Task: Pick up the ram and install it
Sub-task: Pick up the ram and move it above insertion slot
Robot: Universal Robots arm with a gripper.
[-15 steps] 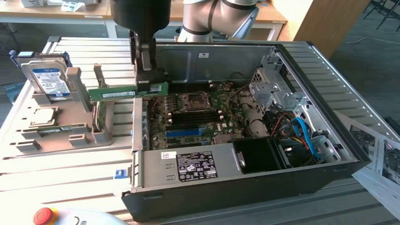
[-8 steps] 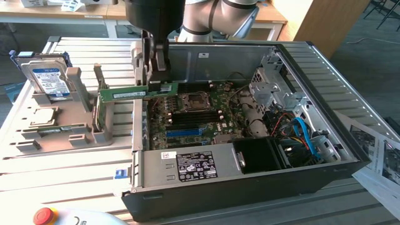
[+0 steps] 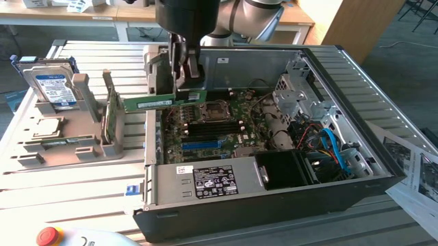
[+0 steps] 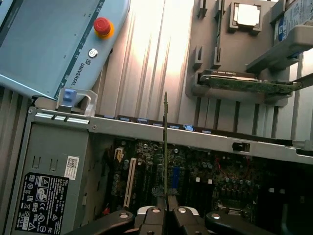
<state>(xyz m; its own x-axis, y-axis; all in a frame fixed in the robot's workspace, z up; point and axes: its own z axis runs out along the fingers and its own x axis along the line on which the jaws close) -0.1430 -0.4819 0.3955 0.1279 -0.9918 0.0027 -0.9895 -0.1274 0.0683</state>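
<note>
Above the open computer case point(image 3: 383, 154), near its wall on the exterior view's left, we see the gripper point(image 3: 186, 84) pinching the ram point(image 3: 154, 102) between its pressed-together fingers. The ram is a thin green stick held level and on its long edge. The grip sits at the end toward the exterior view's right, so most of the stick juts out from the fingers toward that view's left. Its free end passes over the case wall and points toward the gray fixture tray point(image 3: 41, 148) on the slatted table point(image 3: 75, 195). The gripped end hangs over the motherboard point(image 3: 239, 130), just beside the processor socket point(image 3: 216, 110) as that view shows it. In the wrist view we look along the ram point(image 4: 166, 142) edge-on. It shows as one narrow line running straight out from the gripper point(image 4: 166, 215), with a finger point(image 4: 154, 214) on each side of it. The line runs over the motherboard point(image 4: 215, 176), and its far tip reaches past the metal wall of the case point(image 4: 122, 128). We see the blue slot point(image 3: 205, 145) lower on the board, apart from the ram. On the tray a hard drive point(image 3: 51, 84) stands upright, and a taller green card point(image 3: 110, 120) stands on edge, well apart from the gripper.
</note>
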